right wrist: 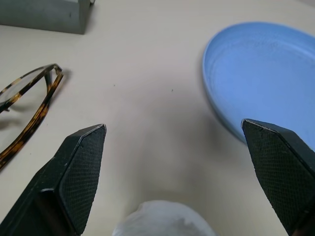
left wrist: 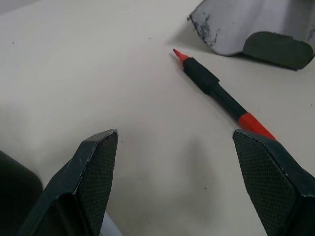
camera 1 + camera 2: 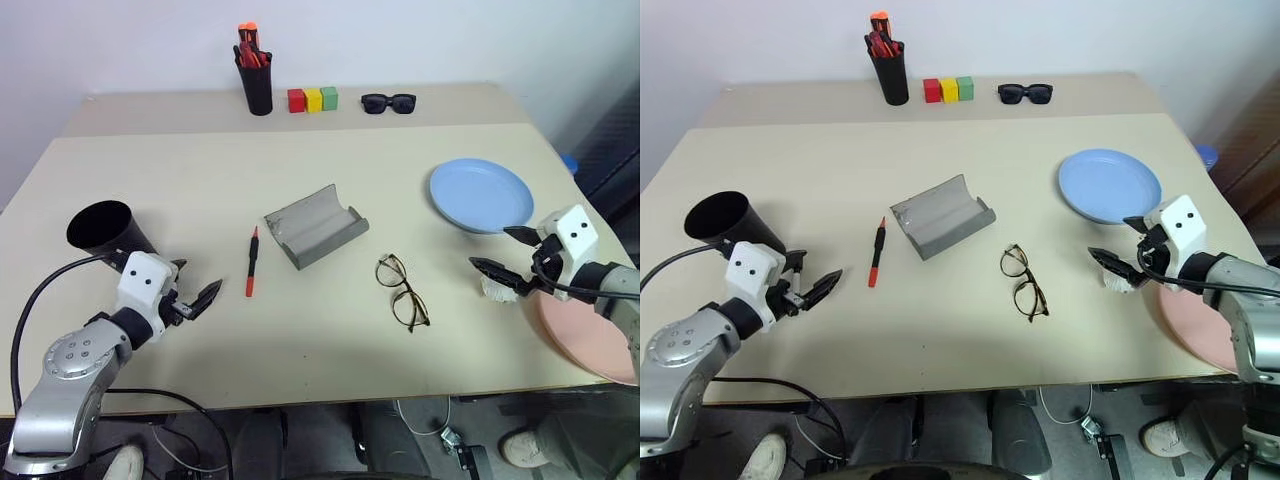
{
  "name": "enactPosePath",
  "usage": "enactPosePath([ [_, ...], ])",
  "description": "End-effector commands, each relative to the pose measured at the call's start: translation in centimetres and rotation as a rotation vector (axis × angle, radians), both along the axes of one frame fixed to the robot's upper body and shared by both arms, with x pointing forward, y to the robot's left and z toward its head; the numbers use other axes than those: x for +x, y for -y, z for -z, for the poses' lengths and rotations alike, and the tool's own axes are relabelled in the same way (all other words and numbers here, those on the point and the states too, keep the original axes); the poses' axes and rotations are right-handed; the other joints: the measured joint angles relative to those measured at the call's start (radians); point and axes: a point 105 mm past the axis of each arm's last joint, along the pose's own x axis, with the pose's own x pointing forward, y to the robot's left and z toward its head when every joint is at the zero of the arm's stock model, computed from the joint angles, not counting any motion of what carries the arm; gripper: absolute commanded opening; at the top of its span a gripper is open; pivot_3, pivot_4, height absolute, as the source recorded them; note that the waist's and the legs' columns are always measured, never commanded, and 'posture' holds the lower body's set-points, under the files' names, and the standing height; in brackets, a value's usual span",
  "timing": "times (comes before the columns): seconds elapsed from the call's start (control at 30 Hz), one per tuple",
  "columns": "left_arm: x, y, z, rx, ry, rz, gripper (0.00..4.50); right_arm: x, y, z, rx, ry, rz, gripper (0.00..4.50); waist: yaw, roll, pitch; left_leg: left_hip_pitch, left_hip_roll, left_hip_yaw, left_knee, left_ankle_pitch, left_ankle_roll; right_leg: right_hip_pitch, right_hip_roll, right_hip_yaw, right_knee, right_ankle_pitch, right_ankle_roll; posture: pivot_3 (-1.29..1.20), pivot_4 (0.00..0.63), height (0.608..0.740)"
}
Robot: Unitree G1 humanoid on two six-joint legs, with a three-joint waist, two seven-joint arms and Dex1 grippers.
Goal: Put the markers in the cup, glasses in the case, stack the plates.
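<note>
left gripper (image 3: 198, 296) spread wide, empty, right gripper (image 3: 502, 256) likewise

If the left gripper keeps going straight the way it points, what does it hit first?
Probably the red marker: it lies just ahead of the open left gripper, with the grey case beyond it. Depth is uncertain.

Both arms reach forward, left gripper (image 3: 197, 297) and right gripper (image 3: 500, 252) spread wide (nothing held).

Bright even light; soft faint shadows
</note>
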Motion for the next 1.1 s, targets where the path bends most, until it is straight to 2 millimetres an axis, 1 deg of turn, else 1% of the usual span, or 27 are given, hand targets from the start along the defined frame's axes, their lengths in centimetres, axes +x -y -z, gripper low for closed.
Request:
enactPosePath([
  [0.03,-0.3,0.4,-1.1,0.007,0.041,-0.003,3.8,0.5,-0.6,-1.8,-0.017,0.071,-0.019,4.5,0.0,0.0,0.0,0.0,0.0,0.0,0.0,0.0,0.0,0.0,0.0,0.0,0.0,0.0,0.0,0.0,0.15,0.74],
  [0.13,-0.2,0.7,-1.3,-0.001,0.044,-0.02,3.8,1.0,-1.2,-1.9,-0.015,0.081,-0.038,4.5,0.0,0.0,0.0,0.0,0.0,0.0,0.0,0.0,0.0,0.0,0.0,0.0,0.0,0.0,0.0,0.0,0.15,0.74],
  [0.2,-0.3,0.8,-1.5,-0.01,0.05,-0.039,3.8,1.2,-2.2,-2.0,-0.009,0.088,-0.071,4.5,0.001,0.0,0.0,0.0,0.0,0.0,0.0,0.0,0.0,0.0,0.0,0.0,0.0,0.0,0.0,0.0,0.15,0.74],
  [0.27,-0.4,0.5,-1.7,-0.012,0.05,-0.07,3.8,1.3,-3.2,-2.1,-0.005,0.092,-0.101,4.5,0.001,0.0,0.0,0.0,0.0,0.0,0.0,0.0,0.0,0.0,0.0,0.0,0.0,0.0,0.0,0.0,0.15,0.74],
  [0.3,-0.2,-0.2,-1.6,-0.018,0.045,-0.119,3.8,1.4,-4.0,-2.1,0.002,0.094,-0.124,4.5,0.001,0.0,0.0,0.0,0.0,0.0,0.0,0.0,0.0,0.0,0.0,0.0,0.0,0.0,0.0,0.0,0.15,0.74],
  [0.37,0.2,-2.0,-1.2,-0.027,0.023,-0.271,3.8,1.5,-6.5,-1.9,0.017,0.099,-0.198,4.5,-0.001,0.0,0.0,0.0,0.0,0.0,0.0,0.0,0.0,0.0,0.0,0.0,0.0,0.0,0.0,0.0,0.15,0.74],
  [0.4,0.3,-2.4,-0.9,-0.029,0.002,-0.328,4.33,1.5,-7.9,-1.9,0.03,0.104,-0.241,4.5,-0.001,0.0,0.0,0.001,0.0,0.0,0.0,0.0,0.0,0.0,0.001,0.0,0.001,0.0,0.0,0.0,0.15,0.74],
  [0.43,0.4,-2.5,-0.8,-0.024,-0.007,-0.355,4.48,1.6,-9.1,-1.9,0.044,0.109,-0.273,4.5,-0.002,0.0,0.0,0.001,0.0,0.0,0.0,0.0,0.0,0.0,0.001,0.0,0.002,0.0,0.0,0.0,0.15,0.74],
  [0.53,0.5,-2.3,-0.4,-0.029,-0.027,-0.392,4.48,1.6,-11.6,-1.9,0.092,0.114,-0.331,4.5,0.0,0.0,0.0,0.001,0.0,-0.001,0.0,0.0,0.0,0.0,0.001,0.0,0.002,0.0,0.0,0.0,0.15,0.74],
  [0.63,0.4,-2.6,-0.1,-0.031,-0.041,-0.41,4.48,1.2,-13.4,-1.8,0.125,0.106,-0.372,4.5,0.008,-0.001,0.0,0.0,0.0,-0.001,0.0,0.0,0.0,0.0,0.001,0.0,0.002,0.002,-0.003,0.0,0.15,0.74],
  [0.73,0.2,-3.3,0.8,-0.042,-0.09,-0.471,4.48,-0.1,-15.7,-1.5,0.176,0.08,-0.458,4.5,0.007,-0.001,0.0,0.0,0.0,-0.001,0.0,0.0,0.0,0.0,0.001,0.0,0.001,0.002,-0.003,0.0,0.15,0.74],
  [0.8,0.2,-3.9,1.6,-0.056,-0.132,-0.536,4.48,-0.6,-16.6,-1.2,0.196,0.069,-0.483,4.5,0.005,-0.001,0.0,0.0,0.0,-0.001,0.0,0.0,0.0,0.0,0.001,0.0,0.002,0.002,-0.003,0.0,0.15,0.74],
  [0.9,0.7,-4.2,1.8,-0.072,-0.157,-0.576,4.48,-1.0,-17.9,-1.1,0.213,0.063,-0.508,4.5,0.003,-0.001,0.0,0.001,0.0,-0.001,0.001,0.0,0.0,0.001,0.001,0.0,0.002,0.002,-0.003,0.0,0.15,0.74],
  [1.03,2.1,-3.2,1.6,-0.123,-0.189,-0.561,4.48,-1.8,-19.2,-1.1,0.233,0.051,-0.557,4.5,0.004,-0.001,0.0,0.0,0.0,-0.002,0.001,0.0,0.0,0.001,0.001,-0.001,0.002,0.002,-0.003,0.0,0.15,0.74],
  [1.1,2.6,-2.7,1.8,-0.143,-0.218,-0.566,4.48,-2.4,-19.7,-0.6,0.209,0.04,-0.598,4.5,0.003,-0.001,0.0,0.0,0.0,-0.002,0.0,0.0,0.0,0.001,0.001,-0.001,0.002,0.002,-0.002,0.0,0.15,0.74],
])
